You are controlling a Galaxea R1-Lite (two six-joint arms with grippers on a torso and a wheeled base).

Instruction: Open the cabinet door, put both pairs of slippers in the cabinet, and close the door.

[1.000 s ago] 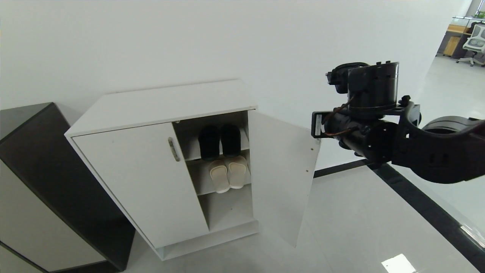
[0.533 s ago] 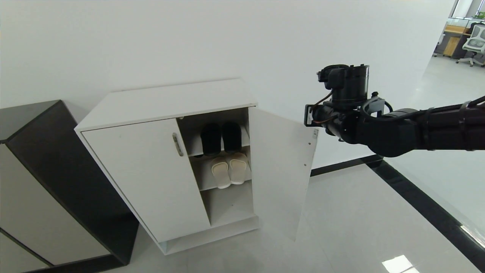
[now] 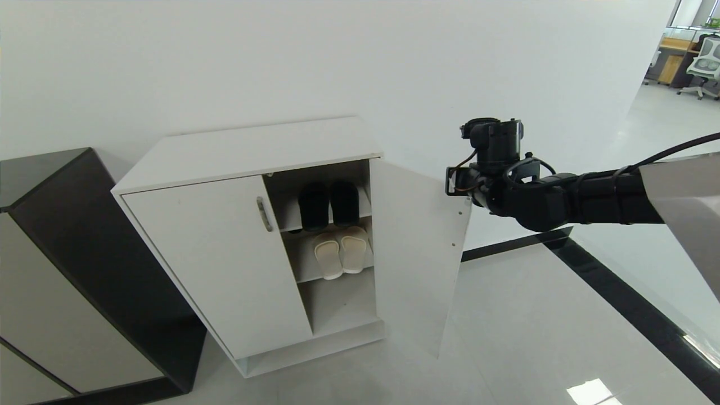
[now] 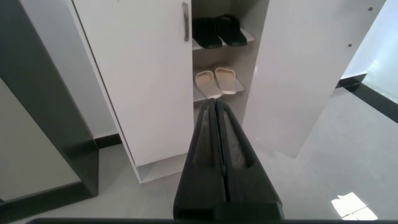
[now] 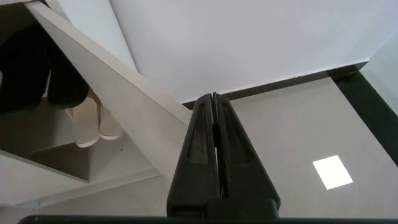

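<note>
Although both pairs of slippers are shelved, the job is not finished.

Left hand (image 4: 216,106): fingers pressed together, holding nothing. It sits out in front of the white two-door cabinet (image 3: 247,149), well apart from it and pointed at it.

Cabinet's left door (image 3: 214,264): shut, with the metal handle (image 3: 261,214) at its inner edge.

Cabinet's right half:
- black slippers (image 3: 329,203), side by side on the top shelf
- cream slippers (image 3: 340,256), side by side on the shelf just below

Cabinet's right door (image 3: 416,253): swung wide open.

Right hand (image 5: 214,99): fingers together, gripping nothing. It is at the upper free edge of the right door, on its outer side. Whether it touches the panel I cannot tell.

Reckoning: opening and both placements look done, and only closing the right door is left. The right hand seems well placed to push it shut.
</note>
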